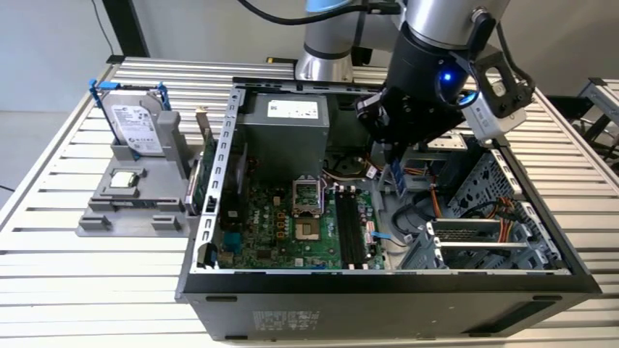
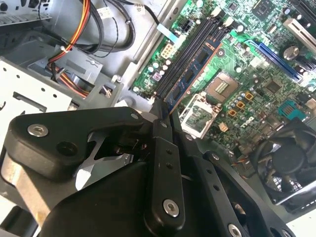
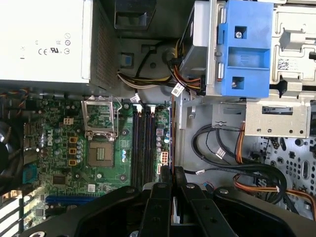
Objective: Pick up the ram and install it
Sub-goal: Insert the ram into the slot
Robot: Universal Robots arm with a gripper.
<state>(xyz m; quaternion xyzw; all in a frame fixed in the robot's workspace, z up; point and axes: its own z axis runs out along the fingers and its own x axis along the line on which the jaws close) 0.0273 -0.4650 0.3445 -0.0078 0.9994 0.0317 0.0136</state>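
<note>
My gripper (image 1: 389, 165) hangs inside the open computer case (image 1: 225, 145), over the right part of the motherboard in the exterior view. It is shut on the ram (image 2: 191, 75), a thin blue stick that juts out from between the fingertips. In the first wrist view the ram (image 3: 172, 136) shows edge-on as a narrow line running away from the gripper (image 3: 172, 173). It hovers just beside the black memory slots (image 3: 142, 143), over the board's edge. The slots (image 1: 350, 230) look bare. In the second wrist view the gripper (image 2: 163, 107) pinches the stick's near end.
A grey power supply (image 1: 280, 119) stands at the back of the case and a metal drive cage (image 1: 483, 225) with cables on the exterior view's right. The processor socket (image 1: 307, 210) lies beside the slots. Outside the case, a grey stand holds a silver hard drive (image 1: 135, 123) and a processor chip (image 1: 123, 179).
</note>
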